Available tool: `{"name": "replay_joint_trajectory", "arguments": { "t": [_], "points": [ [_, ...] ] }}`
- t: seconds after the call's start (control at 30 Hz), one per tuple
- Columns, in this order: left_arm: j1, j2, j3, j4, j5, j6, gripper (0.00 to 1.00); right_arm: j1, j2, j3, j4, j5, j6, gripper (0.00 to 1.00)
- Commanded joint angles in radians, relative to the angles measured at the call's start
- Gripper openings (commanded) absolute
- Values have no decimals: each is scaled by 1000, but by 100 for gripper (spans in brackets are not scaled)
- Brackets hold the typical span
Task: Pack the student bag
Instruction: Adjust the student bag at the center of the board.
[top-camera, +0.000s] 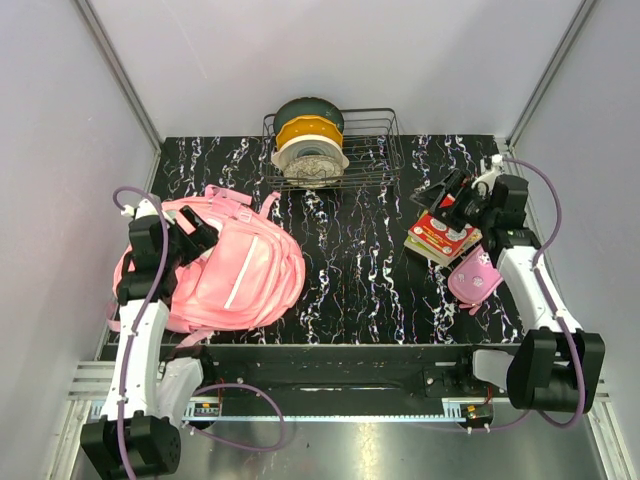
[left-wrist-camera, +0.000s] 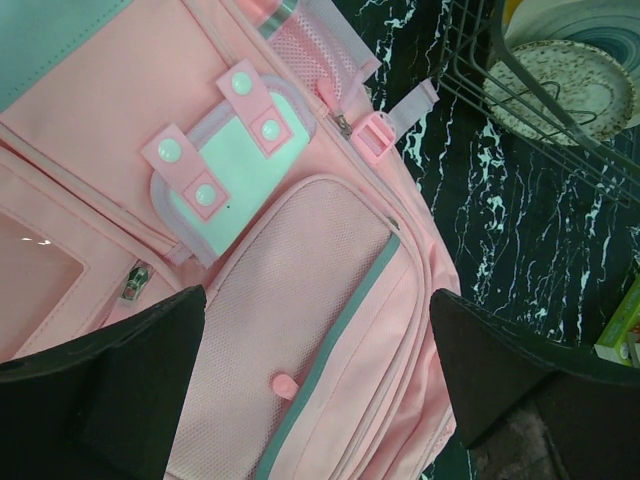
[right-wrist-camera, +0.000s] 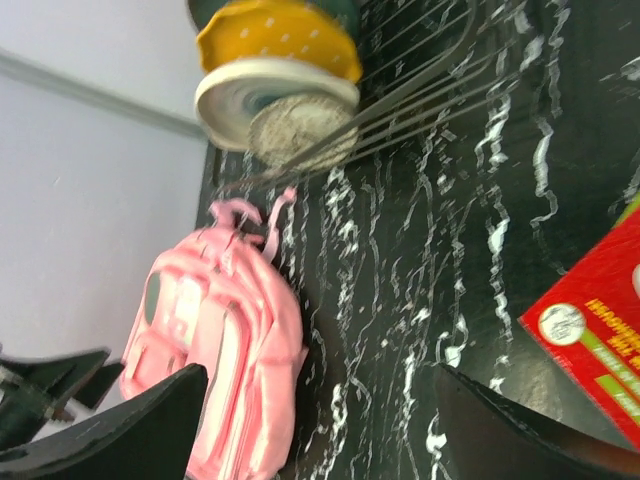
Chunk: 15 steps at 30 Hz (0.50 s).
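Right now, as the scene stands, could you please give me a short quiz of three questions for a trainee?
1. True or false: the student bag lies on the left arm's side of the table.
2. What does the wire basket hold? A. dishes B. books C. a pencil case
3. Fill in: the left tool and the right tool are both ____.
Key: 1 true; 2 A; 3 open.

Bright, even overhead light. We note soft shadow beside student bag (top-camera: 240, 270) on black counter (top-camera: 360, 285), no harsh glare. Right wrist view slightly blurred, dishes (right-wrist-camera: 272, 92) smeared. Left wrist view sharper; near fingers (left-wrist-camera: 110, 390) dark, featureless.
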Motion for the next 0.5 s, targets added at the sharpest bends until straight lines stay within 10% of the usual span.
{"name": "replay_joint_trajectory", "arguments": {
  "t": [0.0,0.47],
  "points": [
    [8,-20,71,-38,-50,53,99,1,19,114,-146,288,28,100],
    [6,-81,62,-91,-76,106,99,-65,211,176,-314,697,84,100]
  ]
}}
